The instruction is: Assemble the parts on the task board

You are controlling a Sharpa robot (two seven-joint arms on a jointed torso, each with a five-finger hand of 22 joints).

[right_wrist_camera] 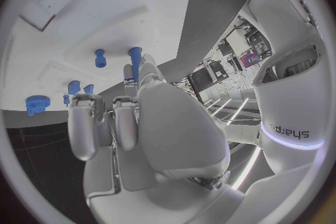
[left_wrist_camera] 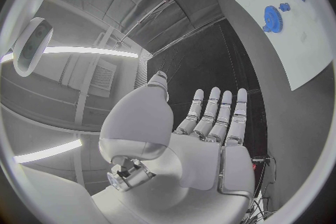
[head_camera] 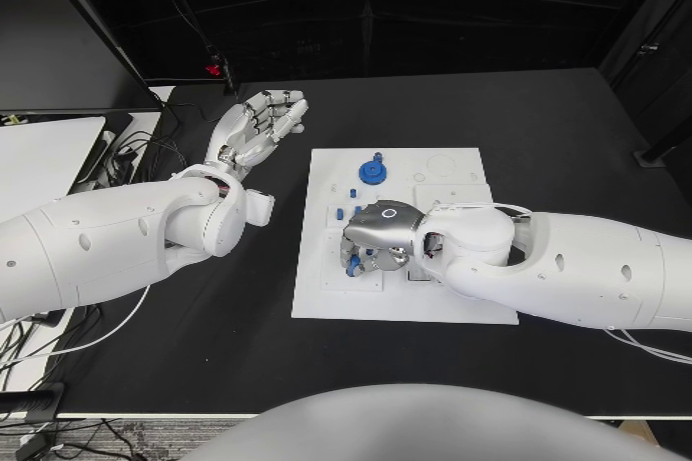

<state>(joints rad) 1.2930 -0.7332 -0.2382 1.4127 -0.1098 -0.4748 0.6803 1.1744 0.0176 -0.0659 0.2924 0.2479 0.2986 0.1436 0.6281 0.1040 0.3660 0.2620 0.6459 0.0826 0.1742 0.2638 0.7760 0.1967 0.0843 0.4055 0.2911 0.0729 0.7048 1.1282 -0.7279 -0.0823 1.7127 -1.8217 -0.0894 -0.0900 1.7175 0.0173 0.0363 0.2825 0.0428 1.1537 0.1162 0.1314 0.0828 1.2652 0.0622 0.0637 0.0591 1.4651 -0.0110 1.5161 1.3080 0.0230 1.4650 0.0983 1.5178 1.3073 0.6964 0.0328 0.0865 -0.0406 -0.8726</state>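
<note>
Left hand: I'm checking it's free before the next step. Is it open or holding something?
Open. The left hand lies off the task board, fingers stretched straight and holding nothing.

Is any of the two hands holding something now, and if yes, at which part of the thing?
The left hand holds nothing, its fingers straight. The right hand is over the task board; whether it holds a part cannot be told.

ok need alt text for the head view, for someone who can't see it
The robot's right hand reaches down onto the white task board on a black table. Its left hand hovers open left of the board, and a blue gear sits near the far edge.
</note>
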